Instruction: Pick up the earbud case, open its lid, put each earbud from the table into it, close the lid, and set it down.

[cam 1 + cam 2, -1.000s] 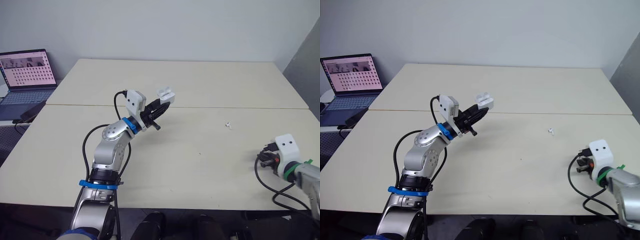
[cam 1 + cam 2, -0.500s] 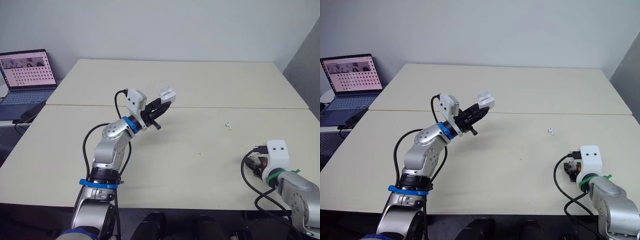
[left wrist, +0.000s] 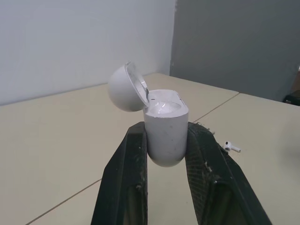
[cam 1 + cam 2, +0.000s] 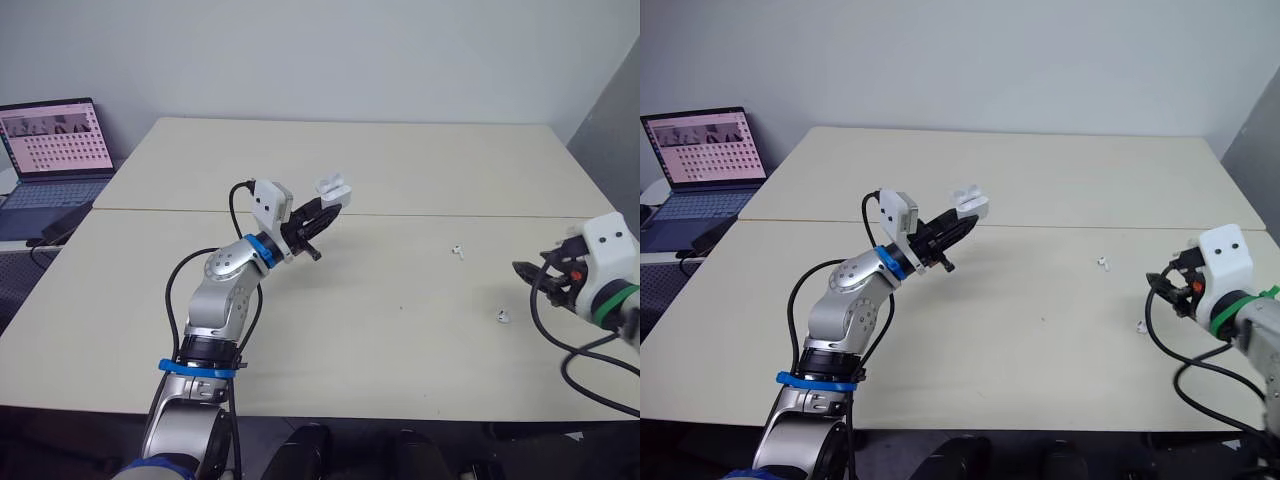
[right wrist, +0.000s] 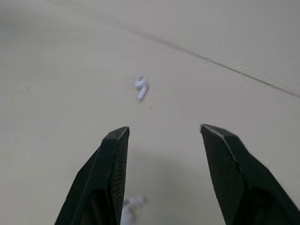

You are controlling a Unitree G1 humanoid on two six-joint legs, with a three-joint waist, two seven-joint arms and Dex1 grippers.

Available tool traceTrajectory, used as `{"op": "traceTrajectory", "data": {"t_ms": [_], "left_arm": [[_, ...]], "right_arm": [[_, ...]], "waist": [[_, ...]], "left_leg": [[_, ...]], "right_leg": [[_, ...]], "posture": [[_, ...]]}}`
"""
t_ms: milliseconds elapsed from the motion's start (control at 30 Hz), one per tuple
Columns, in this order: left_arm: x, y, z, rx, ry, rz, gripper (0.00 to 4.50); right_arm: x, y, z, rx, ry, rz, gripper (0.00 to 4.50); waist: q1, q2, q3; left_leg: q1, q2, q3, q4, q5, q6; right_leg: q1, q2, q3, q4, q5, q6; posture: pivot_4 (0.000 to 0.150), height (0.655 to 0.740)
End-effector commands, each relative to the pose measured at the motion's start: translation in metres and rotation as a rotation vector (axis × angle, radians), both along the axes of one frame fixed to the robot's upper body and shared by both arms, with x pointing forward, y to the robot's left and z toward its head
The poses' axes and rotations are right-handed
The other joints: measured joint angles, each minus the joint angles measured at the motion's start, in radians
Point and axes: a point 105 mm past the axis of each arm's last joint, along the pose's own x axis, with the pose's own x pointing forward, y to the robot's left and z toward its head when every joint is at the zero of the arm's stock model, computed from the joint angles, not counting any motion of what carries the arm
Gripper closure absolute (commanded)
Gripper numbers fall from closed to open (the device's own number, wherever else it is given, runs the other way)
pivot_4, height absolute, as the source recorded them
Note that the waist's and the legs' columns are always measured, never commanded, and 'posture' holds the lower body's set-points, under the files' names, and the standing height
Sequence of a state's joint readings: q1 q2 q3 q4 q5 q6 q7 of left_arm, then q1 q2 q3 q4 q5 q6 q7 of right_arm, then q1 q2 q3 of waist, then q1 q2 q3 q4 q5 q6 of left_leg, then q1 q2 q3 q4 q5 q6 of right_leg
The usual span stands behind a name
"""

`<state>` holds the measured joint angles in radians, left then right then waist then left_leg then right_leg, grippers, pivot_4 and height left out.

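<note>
- Gripping the earbud case (image 3: 165,129) by its lower body in the left jaws, with one black finger (image 3: 125,178) pressed against each side, raised well above the tabletop (image 4: 400,160).
- Holds the case upright, with its rounded base down in the gap and its top standing clear above the fingertips.
- Shows the lid (image 3: 124,87) swung open and tilted back on its hinge, baring the white inside of the case.
- Carries the right jaws spread wide apart, gripping nothing, over the tabletop at the robot's right side.
- Finds one earbud (image 4: 503,317) lying on the tabletop near the right jaws, touching neither finger; along the right wrist view it sits within the gap, close beside one finger (image 5: 101,178).
- Finds the second earbud (image 4: 456,250) also on the tabletop, farther out ahead of the right jaws, in line with the gap and well apart from the first.
- Puts both earbuds well apart from the raised case, off to its right.
- Shows an open laptop (image 4: 55,150) beyond the tabletop's far left corner.
</note>
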<state>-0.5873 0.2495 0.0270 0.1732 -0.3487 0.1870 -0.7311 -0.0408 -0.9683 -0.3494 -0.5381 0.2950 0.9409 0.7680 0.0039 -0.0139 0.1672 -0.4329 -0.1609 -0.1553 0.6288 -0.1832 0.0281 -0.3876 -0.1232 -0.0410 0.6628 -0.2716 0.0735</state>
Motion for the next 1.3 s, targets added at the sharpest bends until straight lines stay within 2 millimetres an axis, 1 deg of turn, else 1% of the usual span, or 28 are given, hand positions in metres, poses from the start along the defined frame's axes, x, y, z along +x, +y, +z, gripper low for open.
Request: {"op": "traceTrajectory", "data": {"t_ms": [33,133,200,300,400,467,500,600,633,667,967,1067,1167,1300], "left_arm": [[-0.002,-0.005,0.012,-0.006,-0.053,-0.016,3.77],[-0.002,-0.004,0.012,-0.006,-0.054,-0.012,3.77],[-0.002,-0.002,0.011,-0.007,-0.053,-0.006,3.77],[-0.004,-0.002,0.01,-0.003,-0.055,-0.001,3.77],[-0.005,-0.001,0.01,0.0,-0.057,0.005,3.77],[-0.006,0.0,0.011,0.001,-0.058,0.007,3.77],[-0.005,0.001,0.011,0.002,-0.058,0.008,3.77],[-0.005,0.002,0.012,0.006,-0.06,0.011,3.77],[-0.005,0.002,0.012,0.007,-0.06,0.011,3.77],[-0.005,0.002,0.012,0.007,-0.06,0.011,3.77],[-0.005,0.0,0.013,0.008,-0.061,0.006,3.77],[-0.004,0.0,0.014,0.009,-0.061,0.004,3.77],[-0.004,0.0,0.014,0.009,-0.062,0.005,3.77],[-0.004,0.0,0.015,0.009,-0.062,0.006,3.77]], "right_arm": [[-0.005,-0.001,-0.012,-0.183,0.045,0.262,2.02],[0.0,-0.017,-0.019,-0.266,0.064,0.299,2.02],[0.003,-0.025,-0.026,-0.301,0.067,0.308,2.02],[0.005,-0.027,-0.035,-0.339,0.073,0.332,2.02],[0.008,-0.024,-0.042,-0.313,0.084,0.327,2.02],[0.007,-0.025,-0.045,-0.295,0.107,0.31,2.39],[0.006,-0.026,-0.047,-0.298,0.121,0.311,2.66],[0.006,-0.03,-0.048,-0.29,0.136,0.289,3.67],[0.006,-0.03,-0.049,-0.287,0.14,0.29,4.11],[0.005,-0.028,-0.051,-0.276,0.148,0.289,4.44],[0.0,-0.019,-0.067,-0.249,0.193,0.304,4.48],[0.002,-0.016,-0.068,-0.246,0.193,0.306,4.48],[0.002,-0.017,-0.072,-0.248,0.2,0.305,4.48],[0.006,-0.016,-0.07,-0.236,0.186,0.299,4.48]], "waist": [[-0.003,0.0,0.0],[-0.004,0.0,0.0],[-0.006,0.0,0.0],[-0.005,0.0,0.0],[-0.005,0.0,0.0],[-0.004,0.0,0.0],[-0.003,0.0,0.0],[-0.001,0.0,0.0],[-0.001,0.0,0.0],[-0.001,0.0,0.0],[-0.001,0.0,0.0],[-0.001,0.0,0.0],[-0.001,0.0,0.0],[-0.002,0.0,0.0]], "left_leg": [[0.0,0.0,0.0,0.0,0.0,0.0],[0.0,0.0,0.001,0.001,0.0,0.0],[0.0,0.0,0.001,0.001,0.0,0.0],[0.0,0.0,0.001,0.0,0.0,0.0],[0.0,0.0,0.001,0.0,0.0,0.0],[0.0,0.0,0.001,0.001,0.0,0.0],[0.0,0.0,0.001,0.001,0.0,0.0],[0.0,0.0,0.0,0.0,0.0,0.0],[0.0,0.0,0.001,0.0,0.0,0.0],[0.0,0.0,0.001,0.0,0.0,0.0],[0.0,0.0,0.001,0.001,0.0,0.0],[0.0,0.0,0.0,0.001,0.0,0.0],[0.0,0.0,0.0,0.001,0.0,0.0],[0.0,0.0,0.0,0.001,0.0,0.0]], "right_leg": [[0.0,0.0,0.0,0.0,0.0,0.0],[0.0,0.0,0.001,0.001,0.0,0.0],[0.0,-0.001,0.001,0.001,0.0,0.0],[0.0,-0.001,0.001,0.0,0.0,0.0],[0.0,-0.001,0.001,0.0,0.0,0.0],[0.0,-0.001,0.001,0.0,0.0,0.0],[0.0,-0.001,0.001,0.0,0.0,0.0],[0.0,-0.001,0.001,0.0,0.0,0.0],[0.0,-0.001,0.001,0.0,0.0,0.0],[0.0,-0.001,0.001,0.0,0.0,0.0],[0.0,-0.001,0.001,0.0,0.0,0.0],[0.0,-0.001,0.001,0.0,0.0,0.0],[0.0,-0.001,0.001,0.0,0.0,0.0],[0.0,-0.001,0.001,0.001,0.0,0.0]], "posture": [[0.15,0.74],[0.15,0.74],[0.15,0.74],[0.15,0.74],[0.15,0.74],[0.15,0.74],[0.15,0.74],[0.15,0.74],[0.15,0.74],[0.15,0.74],[0.15,0.74],[0.15,0.74],[0.15,0.74],[0.15,0.74]]}}
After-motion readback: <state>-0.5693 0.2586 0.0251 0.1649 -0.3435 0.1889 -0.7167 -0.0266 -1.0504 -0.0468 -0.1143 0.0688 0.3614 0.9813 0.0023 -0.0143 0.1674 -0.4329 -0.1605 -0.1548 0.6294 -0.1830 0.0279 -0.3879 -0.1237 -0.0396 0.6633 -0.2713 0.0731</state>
